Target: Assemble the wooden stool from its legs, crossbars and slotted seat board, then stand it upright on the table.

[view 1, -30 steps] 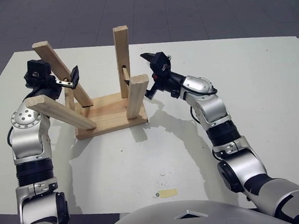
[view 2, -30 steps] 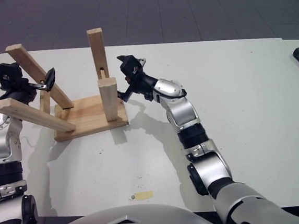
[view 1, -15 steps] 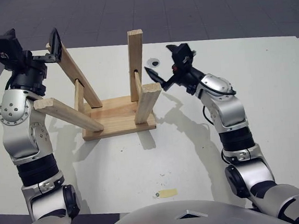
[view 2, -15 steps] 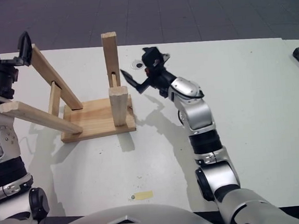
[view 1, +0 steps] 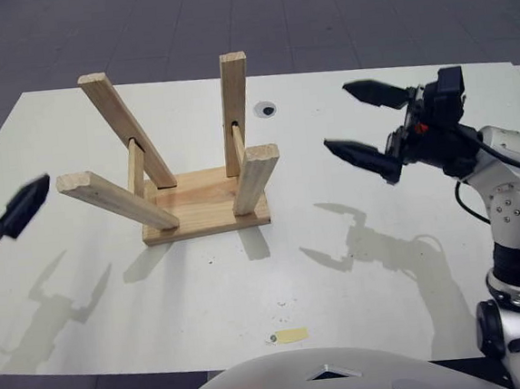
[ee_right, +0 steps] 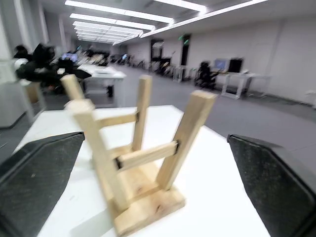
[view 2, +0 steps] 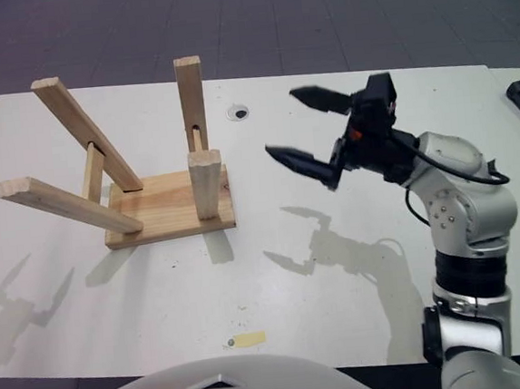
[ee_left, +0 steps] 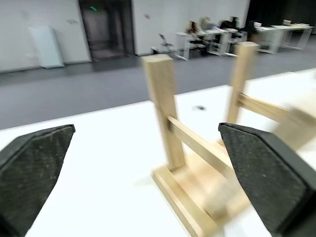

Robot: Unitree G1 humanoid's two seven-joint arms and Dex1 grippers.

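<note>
Four pale wooden legs (view 1: 235, 96) stick up from the seat board (view 1: 196, 195), which lies flat on the white table (view 1: 430, 261). My stool (view 1: 209, 219) stands upside down, and its left legs splay outward. My left gripper (view 1: 17, 172) and right gripper (view 1: 335, 115) hang spread wide, holding nothing, the left one close beside a leg's end. My right wrist view shows a crossbar (ee_right: 148, 154) joining two legs more plainly than the head camera does.

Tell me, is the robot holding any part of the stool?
No, nothing is held. The left gripper and right gripper are open.
</note>
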